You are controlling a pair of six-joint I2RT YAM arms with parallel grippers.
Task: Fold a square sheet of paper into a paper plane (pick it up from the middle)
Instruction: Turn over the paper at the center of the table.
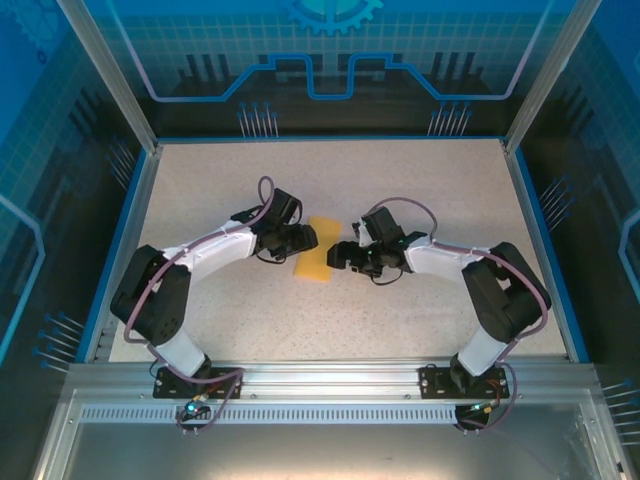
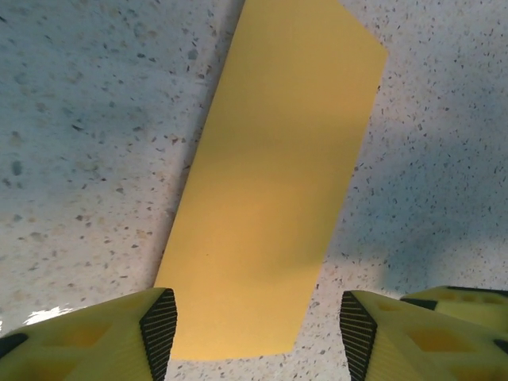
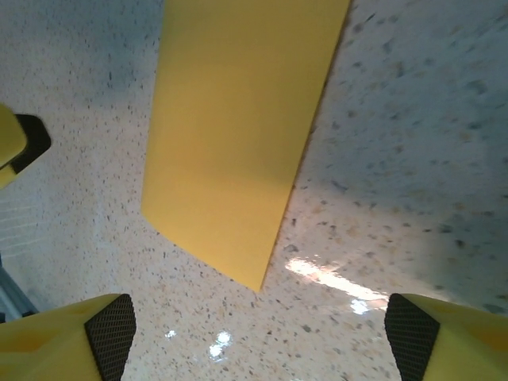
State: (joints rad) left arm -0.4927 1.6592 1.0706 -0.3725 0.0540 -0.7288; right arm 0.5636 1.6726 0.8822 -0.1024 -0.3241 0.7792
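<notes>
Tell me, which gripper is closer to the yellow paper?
Left. The left gripper has an edge of the paper between its open jaws; the right gripper sits short on the other side, bare table between.

Table is taken from above and behind the arm bases, steeply downward, from afar. Left wrist view is aimed forward past the left gripper, close over the surface; right wrist view likewise past the right gripper. Orange-yellow paper, just ahead of both, is shared by all three.
</notes>
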